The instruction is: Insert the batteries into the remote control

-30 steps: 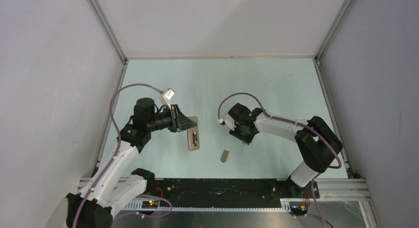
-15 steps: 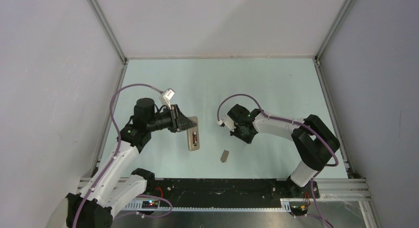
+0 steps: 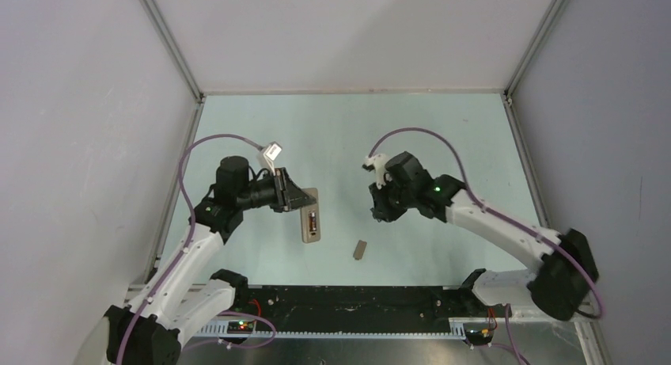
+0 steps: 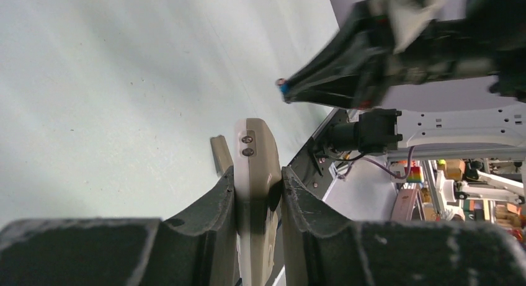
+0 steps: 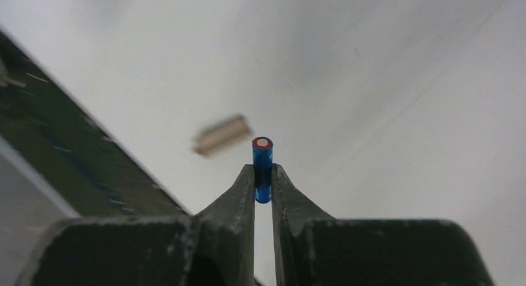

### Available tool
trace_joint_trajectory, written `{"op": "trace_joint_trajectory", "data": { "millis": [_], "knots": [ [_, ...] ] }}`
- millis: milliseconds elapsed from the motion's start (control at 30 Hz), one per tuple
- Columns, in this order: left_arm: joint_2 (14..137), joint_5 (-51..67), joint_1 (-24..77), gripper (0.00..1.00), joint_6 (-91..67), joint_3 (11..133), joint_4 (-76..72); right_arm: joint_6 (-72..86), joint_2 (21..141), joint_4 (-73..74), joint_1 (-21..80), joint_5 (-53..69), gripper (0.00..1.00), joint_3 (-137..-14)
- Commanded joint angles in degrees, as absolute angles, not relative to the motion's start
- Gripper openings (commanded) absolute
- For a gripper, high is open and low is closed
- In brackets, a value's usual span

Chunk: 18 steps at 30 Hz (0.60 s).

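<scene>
The remote control [image 3: 310, 224] lies with its beige-grey back up on the left, and my left gripper [image 3: 301, 200] is shut on its far end. In the left wrist view the remote control [image 4: 254, 151] stands edge-on between the fingers of the left gripper [image 4: 258, 185]. A dark oblong shape [image 3: 313, 220] shows in its open back; I cannot tell whether that is a battery. My right gripper [image 5: 263, 173] is shut on a bright blue battery [image 5: 262, 167], whose red-ringed white end sticks out past the fingertips. From above, the right gripper [image 3: 377, 215] hangs right of the remote.
A small flat beige-grey cover piece [image 3: 361, 249] lies near the front edge between the arms, and the cover piece [image 5: 222, 136] looks blurred beyond the battery. White walls with metal frame bars [image 3: 170, 44] enclose the pale green table [image 3: 348, 131].
The right gripper has shut on the blue battery and risen off the table, and its arm has swung out to the right. The left arm and remote have not moved.
</scene>
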<state>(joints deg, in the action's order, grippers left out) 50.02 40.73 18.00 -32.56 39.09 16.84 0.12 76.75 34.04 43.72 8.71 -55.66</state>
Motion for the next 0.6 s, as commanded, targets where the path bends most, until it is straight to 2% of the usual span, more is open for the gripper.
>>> {"op": "trace_joint_trajectory", "data": {
  "millis": [0,133,333,567],
  "knots": [
    [51.34,45.02,18.2,0.0,-33.22,40.37,14.38,22.5,68.5,28.84,46.14,14.62,0.0,-57.52],
    [53.08,48.31,18.35,0.0,-36.77,40.39,11.41,34.47,64.56,25.5,50.59,12.37,0.0,-57.49],
    [56.1,52.07,19.51,0.0,-50.75,37.55,-7.83,52.55,61.39,19.97,54.9,9.73,0.0,-57.44],
    [61.77,52.73,22.92,0.0,-56.96,40.31,-15.49,58.64,59.94,19.54,56.3,8.79,0.0,-59.34]
  ]
}}
